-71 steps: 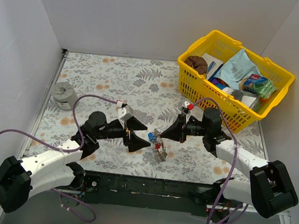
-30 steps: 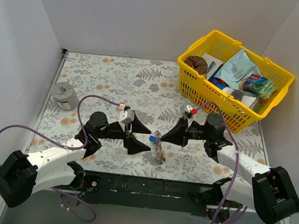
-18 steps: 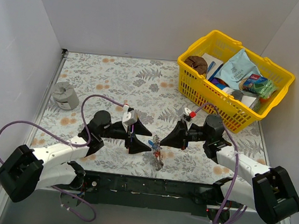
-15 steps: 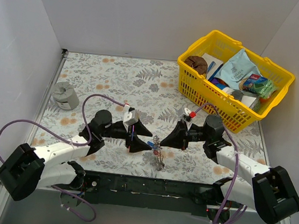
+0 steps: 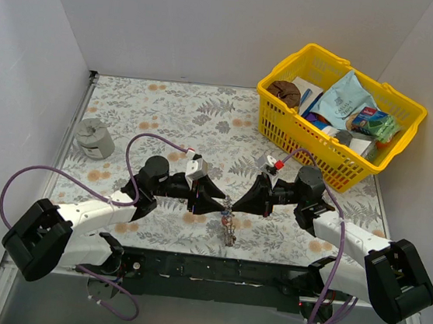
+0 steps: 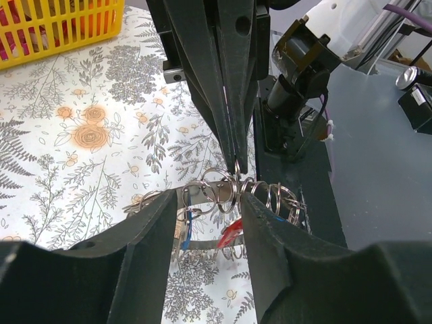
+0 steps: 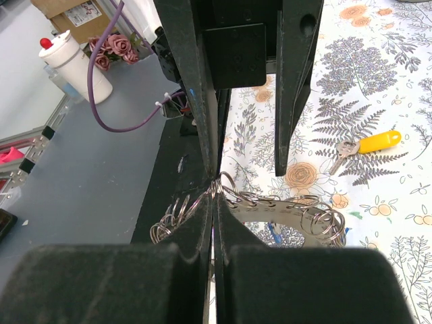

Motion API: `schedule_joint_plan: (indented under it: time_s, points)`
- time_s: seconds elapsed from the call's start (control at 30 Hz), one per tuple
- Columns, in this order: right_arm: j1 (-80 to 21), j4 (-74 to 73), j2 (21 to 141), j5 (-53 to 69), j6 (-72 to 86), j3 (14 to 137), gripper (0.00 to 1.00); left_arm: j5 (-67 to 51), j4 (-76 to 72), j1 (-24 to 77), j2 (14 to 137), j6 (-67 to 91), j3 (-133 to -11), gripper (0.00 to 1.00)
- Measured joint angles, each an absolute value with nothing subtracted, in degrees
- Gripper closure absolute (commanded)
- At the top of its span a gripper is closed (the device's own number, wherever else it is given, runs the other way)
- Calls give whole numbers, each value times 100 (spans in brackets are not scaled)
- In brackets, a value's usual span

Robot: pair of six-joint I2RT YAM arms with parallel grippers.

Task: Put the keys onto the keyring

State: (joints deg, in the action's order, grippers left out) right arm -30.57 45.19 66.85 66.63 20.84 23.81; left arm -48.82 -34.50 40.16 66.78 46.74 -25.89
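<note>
I am holding my right hand (image 7: 214, 202) clenched on the keyring (image 7: 233, 187), pinching one thin wire loop right at the fingertips, with the other silver loops bunching to either side of the pinch. My left hand (image 6: 209, 202) is facing it from the left with its fingers parted. The loops are showing in the gap between them, and I cannot see those fingers clamping on anything.

Just outward from the two hands, the blue key (image 6: 191, 219) and the red key (image 6: 231, 234) are sitting in among the loops below the pinch. Going by that, I am judging those two to be on the ring already, though I cannot see clearly how they are threaded. The yellow key (image 7: 374, 142) is lying flat on the tabletop (image 5: 174, 118), near the ring but apart from it, so it looks like the one left to do: pick it up, open a loop and thread it on.

Farther out, a grey cylinder (image 5: 94, 136) is standing at the left edge, and a yellow basket (image 5: 283, 123) of packets is sitting at the far right.
</note>
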Motion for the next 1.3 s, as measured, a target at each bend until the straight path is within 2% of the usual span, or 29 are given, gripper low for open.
schedule_joint_plan:
  time_s: [0.2,0.33,0.37,0.77,0.97,1.0,1.03,1.1,1.17,1.3]
  points:
    - [-3089,4521,6685,6678,2106,2381,99,-4851,-3430,4101,6853,4606,-2630,74]
    - [-3089,4521,6685,6685,2110,2379,99,-4842,-3345,4132,6919,4515,-2672,91]
    - [-3089,4521,6685,6689,2110,2379,99,-4842,-3339,4139,6921,4497,-2672,99]
    - [-3089,4521,6685,6731,2104,2375,99,-4840,-3529,4143,6989,4619,-2696,100]
    - [-3089,4506,6718,6711,2051,2346,99,-4777,-3551,4150,7494,4799,-2902,100]
    - [-3089,4499,6737,6698,2038,2344,99,-4777,-3546,4152,7592,4831,-2941,98]
    - [-3089,4493,6753,6681,2029,2344,99,-4779,-3546,4154,7677,4871,-2978,68]
    - [-3087,4464,6770,6646,2014,2344,99,-4768,-3542,4158,7800,4897,-3028,39]
    - [-3094,4480,6768,6667,2014,2344,99,-4622,-3470,4160,7824,4958,-3037,18]
    - [-3124,4480,6748,6678,2018,2344,99,-4163,-3332,4152,7638,5015,-3000,16]
